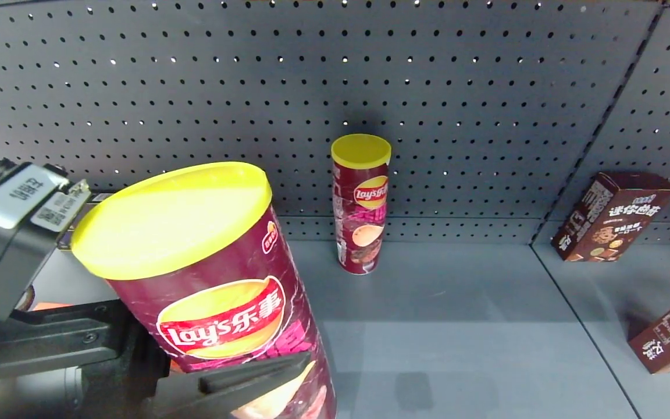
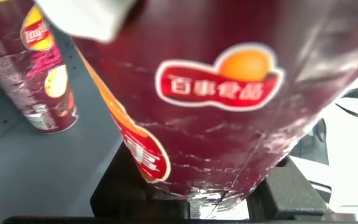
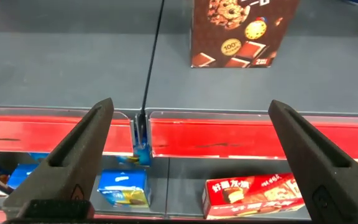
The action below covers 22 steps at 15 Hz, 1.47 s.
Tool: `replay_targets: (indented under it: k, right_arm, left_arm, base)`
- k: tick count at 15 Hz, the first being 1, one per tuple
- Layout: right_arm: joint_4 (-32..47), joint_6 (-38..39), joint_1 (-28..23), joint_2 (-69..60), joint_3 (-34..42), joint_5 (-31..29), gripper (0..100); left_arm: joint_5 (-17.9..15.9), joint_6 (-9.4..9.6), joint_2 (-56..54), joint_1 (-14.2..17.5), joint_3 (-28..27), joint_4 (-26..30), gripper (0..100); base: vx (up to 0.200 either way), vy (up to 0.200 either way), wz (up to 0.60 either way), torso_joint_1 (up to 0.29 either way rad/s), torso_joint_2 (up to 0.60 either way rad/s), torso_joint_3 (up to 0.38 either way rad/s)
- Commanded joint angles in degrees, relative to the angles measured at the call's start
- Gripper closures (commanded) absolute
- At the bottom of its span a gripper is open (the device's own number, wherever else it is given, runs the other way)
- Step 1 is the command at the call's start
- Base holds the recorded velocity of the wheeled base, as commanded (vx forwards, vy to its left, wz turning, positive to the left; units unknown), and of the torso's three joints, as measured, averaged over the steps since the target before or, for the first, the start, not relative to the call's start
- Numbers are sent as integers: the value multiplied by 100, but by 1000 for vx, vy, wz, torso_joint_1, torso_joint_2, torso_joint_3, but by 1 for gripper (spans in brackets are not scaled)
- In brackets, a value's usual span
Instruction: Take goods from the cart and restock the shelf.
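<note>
The held maroon cardboard crisp tube [image 1: 207, 273] has a bright yellow lid and a red-and-yellow oval logo. The standing maroon crisp tube [image 1: 360, 203] repeats those colours. Behind it, the dark grey metal back panel [image 1: 486, 87] is dotted with rows of small holes. To its right, a chocolate-brown cardboard box [image 1: 611, 215] shows biscuit pictures. Beneath it, the flat shelf board [image 1: 457, 326] is plain grey.

The head camera looks forward and down at the shelf [image 1: 457, 326] and its pegboard back [image 1: 312, 70] from close range. The held can [image 1: 195, 273] looms at its lower left. The left wrist camera sits against that can (almost touching) and faces the standing can [image 2: 42, 74], which the head view shares. The right wrist camera looks out through the right gripper [image 3: 191, 107] at the shelf's front edge; it shares the divider seam [image 3: 153, 56] with the head view.
</note>
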Motion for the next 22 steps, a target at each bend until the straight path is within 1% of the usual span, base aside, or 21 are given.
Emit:
replay_targets:
  k: [1, 4, 6, 7, 8, 9, 10, 11, 12, 14, 15, 17, 18, 19, 20, 22]
  right_arm:
    - [-1, -1, -2, 0, 1, 1, 0]
    - [-1, -72, -2, 0, 1, -34, 0]
    - [-9, -186, -2, 0, -8, -271, 0]
    - [-62, -151, -2, 0, 1, -298, 0]
    - [-133, 16, -11, 105, -307, -333, 0]
    - [-133, 658, 42, 694, -746, -350, 0]
    - [-124, 666, 94, 914, -1054, -280, 0]
    - [219, -107, 173, 1283, -1889, 133, 0]
    - [360, -274, 235, 1538, -2249, 186, 0]
    - [324, -292, 314, 1898, -2513, 388, 0]
    - [219, -283, 490, 2250, -2768, 625, 0]
    - [219, -344, 692, 2962, -3242, 775, 0]
    - [210, -494, 806, 3340, -3471, 880, 0]
    - [210, -608, 876, 3560, -3603, 924, 0]
    - [201, -863, 1052, 4061, -3901, 942, 0]
    - [166, -1021, 1333, 4641, -4227, 942, 0]
  left_arm:
    - [1, 2, 5, 1, 22, -1, 100]
    - [1, 2, 5, 1, 22, -10, 100]
    - [1, 2, 5, 10, 5, 8, 100]
    - [1, 2, -4, 45, 13, 16, 100]
    - [1, -7, -4, 107, 13, 16, 100]
    - [1, -7, -4, 116, 31, 16, 100]
    - [1, 2, 5, 116, 31, 16, 100]
    - [1, 10, 5, 89, 75, -10, 100]
    - [1, 19, 13, 81, 93, -28, 100]
    - [1, 19, 5, 72, 154, -28, 100]
    - [1, 19, 13, 81, 145, -28, 100]
    - [1, 10, 22, 116, 128, -28, 100]
    - [10, 10, 22, 116, 128, -28, 100]
    - [10, 10, 22, 124, 136, -28, 100]
    - [10, 2, 22, 124, 136, -28, 100]
    - [10, 2, 40, 124, 145, -28, 100]
  base:
    - [0, 0, 0, 0, 0, 0]
    - [0, 0, 0, 0, 0, 0]
    - [0, 0, 0, 0, 0, 0]
    - [0, 0, 0, 0, 0, 0]
    - [0, 0, 0, 0, 0, 0]
    - [0, 0, 0, 0, 0, 0]
    - [0, 0, 0, 0, 0, 0]
    - [0, 0, 0, 0, 0, 0]
    - [0, 0, 0, 0, 0, 0]
    - [0, 0, 0, 0, 0, 0]
    - [0, 0, 0, 0, 0, 0]
    - [0, 0, 0, 0, 0, 0]
    - [0, 0, 0, 0, 0, 0]
    - [0, 0, 0, 0, 0, 0]
    - [0, 0, 0, 0, 0, 0]
    - [0, 0, 0, 0, 0, 0]
